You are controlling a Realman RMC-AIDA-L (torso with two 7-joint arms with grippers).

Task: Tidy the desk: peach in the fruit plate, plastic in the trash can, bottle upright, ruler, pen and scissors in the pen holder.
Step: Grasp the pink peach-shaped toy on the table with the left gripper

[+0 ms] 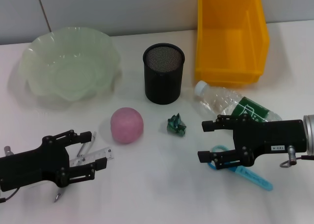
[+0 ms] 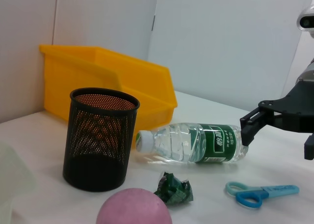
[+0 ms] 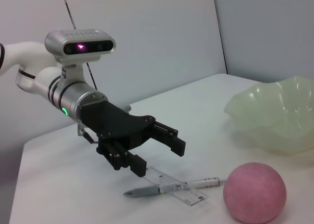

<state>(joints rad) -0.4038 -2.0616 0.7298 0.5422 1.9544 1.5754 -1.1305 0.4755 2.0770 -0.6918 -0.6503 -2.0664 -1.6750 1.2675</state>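
Observation:
A pink peach (image 1: 127, 125) lies mid-table beside a crumpled green plastic (image 1: 176, 125). Behind them stand the pale green fruit plate (image 1: 68, 67), the black mesh pen holder (image 1: 164, 72) and the yellow trash can (image 1: 230, 35). The clear bottle (image 1: 235, 103) lies on its side. My left gripper (image 1: 92, 154) is open over the clear ruler (image 1: 100, 155) and the pen (image 1: 58, 196). My right gripper (image 1: 202, 141) is open just above the blue scissors (image 1: 255, 177), next to the bottle. The right wrist view shows the left gripper (image 3: 159, 157) above the ruler (image 3: 179, 184), with the peach (image 3: 254, 192) near.
The trash can sits at the back right against the wall, the pen holder between it and the fruit plate. In the left wrist view the bottle (image 2: 194, 143) lies in front of the trash can (image 2: 113, 81), with the plastic (image 2: 173, 188) and scissors (image 2: 260, 193) nearer.

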